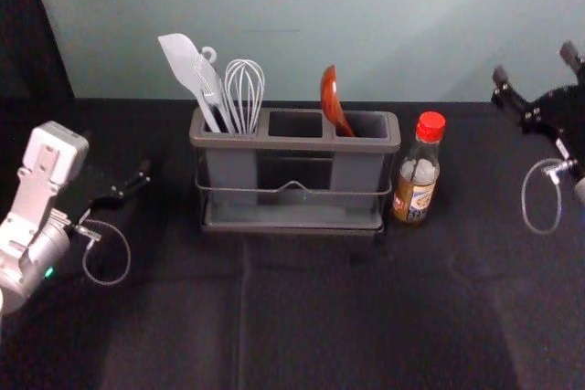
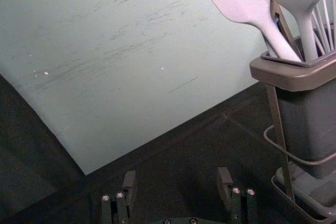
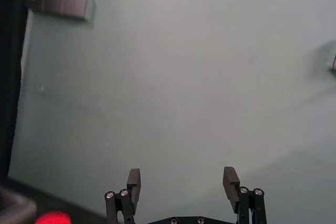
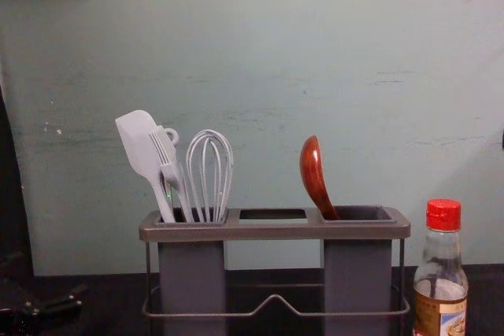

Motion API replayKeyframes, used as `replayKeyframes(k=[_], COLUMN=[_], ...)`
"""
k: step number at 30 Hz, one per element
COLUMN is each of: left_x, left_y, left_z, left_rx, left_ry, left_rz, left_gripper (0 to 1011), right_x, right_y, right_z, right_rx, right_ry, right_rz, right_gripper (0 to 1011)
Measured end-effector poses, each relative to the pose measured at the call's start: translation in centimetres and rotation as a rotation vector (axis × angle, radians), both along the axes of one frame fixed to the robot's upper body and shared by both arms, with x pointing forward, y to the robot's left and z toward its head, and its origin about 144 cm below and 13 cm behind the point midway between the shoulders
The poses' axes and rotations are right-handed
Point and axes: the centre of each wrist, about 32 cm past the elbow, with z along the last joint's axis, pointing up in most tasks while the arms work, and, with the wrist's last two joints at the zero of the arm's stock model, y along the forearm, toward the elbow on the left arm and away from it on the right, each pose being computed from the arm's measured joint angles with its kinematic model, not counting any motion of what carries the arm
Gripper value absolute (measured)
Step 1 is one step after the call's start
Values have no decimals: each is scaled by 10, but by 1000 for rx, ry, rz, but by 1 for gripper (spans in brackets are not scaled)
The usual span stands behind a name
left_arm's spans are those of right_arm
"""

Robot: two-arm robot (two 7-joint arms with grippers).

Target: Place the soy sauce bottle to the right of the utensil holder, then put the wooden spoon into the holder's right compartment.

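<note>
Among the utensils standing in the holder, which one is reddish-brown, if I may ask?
It is the wooden spoon, alone in the holder's right compartment; the spatula, brush and whisk, all in the left compartment, are pale.

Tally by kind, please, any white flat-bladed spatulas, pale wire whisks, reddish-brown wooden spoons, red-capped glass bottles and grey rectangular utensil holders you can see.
Spatula: 1
Whisk: 1
Wooden spoon: 1
Bottle: 1
Utensil holder: 1
Total: 5
</note>
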Motion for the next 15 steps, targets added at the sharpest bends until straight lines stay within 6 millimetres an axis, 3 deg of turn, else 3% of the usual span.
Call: replayKeyframes(k=[6, 15], left_x=[0, 0], left_y=[0, 0], left_z=[0, 0], left_rx=[0, 0], left_ry=[0, 0], left_rz=[0, 0], left_gripper=[1000, 1000], right_x=[-2, -4], right_y=[-6, -5], right_z=[-25, -47], right_rx=[13, 8], right_ry=[106, 199], right_rz=[-8, 1], right_gripper=[1004, 1004])
